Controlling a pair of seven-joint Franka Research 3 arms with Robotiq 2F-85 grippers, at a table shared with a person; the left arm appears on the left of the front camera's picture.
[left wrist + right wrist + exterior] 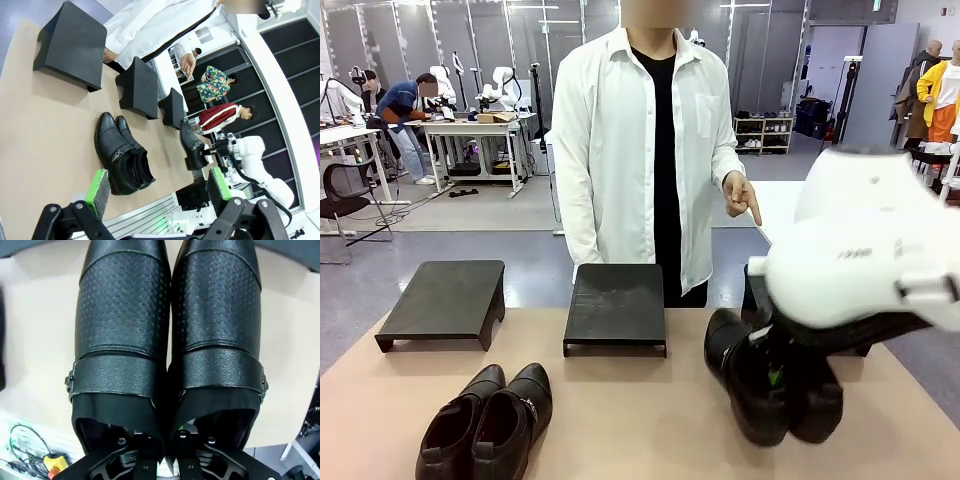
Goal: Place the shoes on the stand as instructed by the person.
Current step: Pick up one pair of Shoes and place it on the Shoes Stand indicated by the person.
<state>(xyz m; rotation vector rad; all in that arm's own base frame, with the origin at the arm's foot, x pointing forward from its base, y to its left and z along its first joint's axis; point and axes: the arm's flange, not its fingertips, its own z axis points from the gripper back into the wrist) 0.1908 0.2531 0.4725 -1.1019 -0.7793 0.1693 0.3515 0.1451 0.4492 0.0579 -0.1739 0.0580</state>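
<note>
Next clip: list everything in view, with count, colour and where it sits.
table: one, beige, foreground.
stands: three, black, in a row along the far side.
shoes on the table: one pair, glossy black, near left, in front of the left stand.
held shoes: one pair, black, right side, tilted.
person: one, white shirt over black tee, behind the middle stand.
person's hand: one, pointing down toward the right.
left gripper: black, green pads, open, above the table.
right gripper: black, shut on the held shoes.
</note>
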